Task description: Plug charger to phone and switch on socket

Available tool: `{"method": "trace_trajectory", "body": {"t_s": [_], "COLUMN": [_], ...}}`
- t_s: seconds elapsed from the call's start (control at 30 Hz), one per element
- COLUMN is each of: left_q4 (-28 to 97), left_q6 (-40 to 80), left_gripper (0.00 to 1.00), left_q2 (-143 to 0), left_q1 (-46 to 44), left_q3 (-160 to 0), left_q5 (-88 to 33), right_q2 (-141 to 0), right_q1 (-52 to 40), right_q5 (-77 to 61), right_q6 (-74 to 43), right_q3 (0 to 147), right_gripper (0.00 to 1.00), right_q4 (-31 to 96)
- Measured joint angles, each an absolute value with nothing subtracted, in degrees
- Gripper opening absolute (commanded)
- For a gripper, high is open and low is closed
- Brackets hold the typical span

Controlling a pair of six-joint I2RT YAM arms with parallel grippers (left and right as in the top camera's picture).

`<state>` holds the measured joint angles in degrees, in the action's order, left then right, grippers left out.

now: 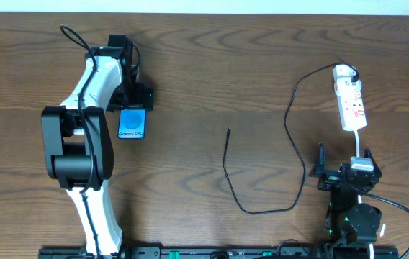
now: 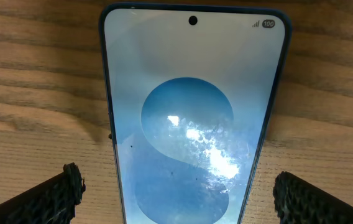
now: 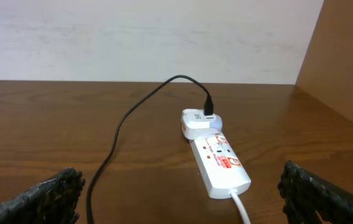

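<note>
The phone (image 1: 132, 124) lies flat on the table at the left, blue screen up with darker blue circles; it fills the left wrist view (image 2: 192, 118). My left gripper (image 1: 134, 101) is open, a finger on each side of the phone (image 2: 178, 196), not touching it. The charger cable (image 1: 291, 144) runs from the socket in a long loop to its free plug tip (image 1: 229, 131) at mid-table. The socket (image 1: 351, 101) is a white strip at the far right, an adapter plugged in its far end (image 3: 217, 158). My right gripper (image 1: 343, 175) is open and empty, just short of the socket (image 3: 179, 196).
The socket's white lead (image 3: 242, 208) runs toward my right gripper. A wooden side wall (image 3: 344, 68) stands at the right and a pale wall (image 3: 133, 37) at the back. Bare wood table (image 1: 212, 65) lies between phone and cable.
</note>
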<state>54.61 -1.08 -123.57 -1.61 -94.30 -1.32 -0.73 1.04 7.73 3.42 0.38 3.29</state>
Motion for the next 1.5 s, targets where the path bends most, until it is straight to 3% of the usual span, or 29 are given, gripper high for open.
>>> {"method": "trace_trajectory", "body": {"t_s": [1.5], "left_q4": [48.6], "left_q6": [-1.1], "left_gripper": [0.98], "left_q2": [-123.5], "left_q1": [-1.6], "left_q3": [-88.9], "left_q5": [-3.6], "right_q2": [-0.7], "right_q1": [1.0], "right_q5": [7.7], "right_q6": [3.4], "right_q3": [0.4], "right_gripper": [0.99], "right_q4": [3.3]}}
